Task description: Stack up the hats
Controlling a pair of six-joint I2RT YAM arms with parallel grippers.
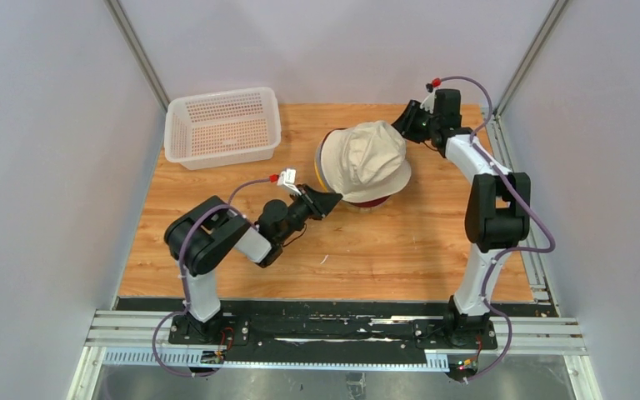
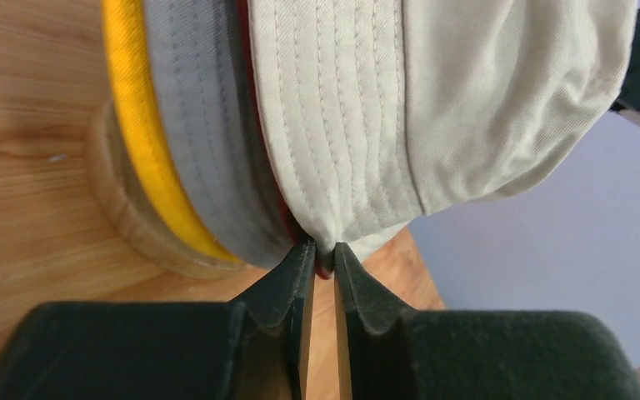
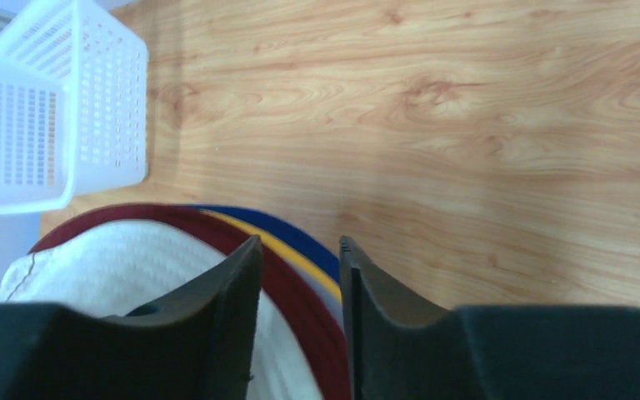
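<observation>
**Q:** Where are the hats, and how much of them can you make out?

**Me:** They are all in one pile over the wooden stand (image 2: 125, 208), toward the far side of the tabletop (image 1: 433, 250), a little right of centre. The beige hat (image 1: 367, 158) sits on top and covers nearly everything from above. Of the others I see only brim edges: the dark red hat (image 1: 372, 202), the grey hat (image 2: 200, 125), the yellow hat (image 2: 146, 133) and the navy blue hat (image 3: 242, 214). The stand's head is fully hidden. Only its base shows, from my left wrist.

**Q:** And your hands?

**Me:** My left hand (image 2: 323, 250) is at the near-left brim of the pile. Its fingers are a sliver apart, with a fold of the beige brim right at the tips. I cannot tell whether that fold is nipped or only touching. My right hand (image 3: 300, 243) is at the far right of the pile, fingers spread. The brim edges run beneath the gap and nothing is pinched. From above, both sets of fingertips are too dark and small to read.

**Q:** What about the surface and the room?

**Me:** The tabletop is light wood-grain board. A white perforated basket (image 1: 225, 154) stands at the far left, well apart from the pile. Pale grey walls (image 1: 50, 167) close in on three sides. Metal rails (image 1: 342, 333) run along the near edge, where my arms are bolted.
</observation>
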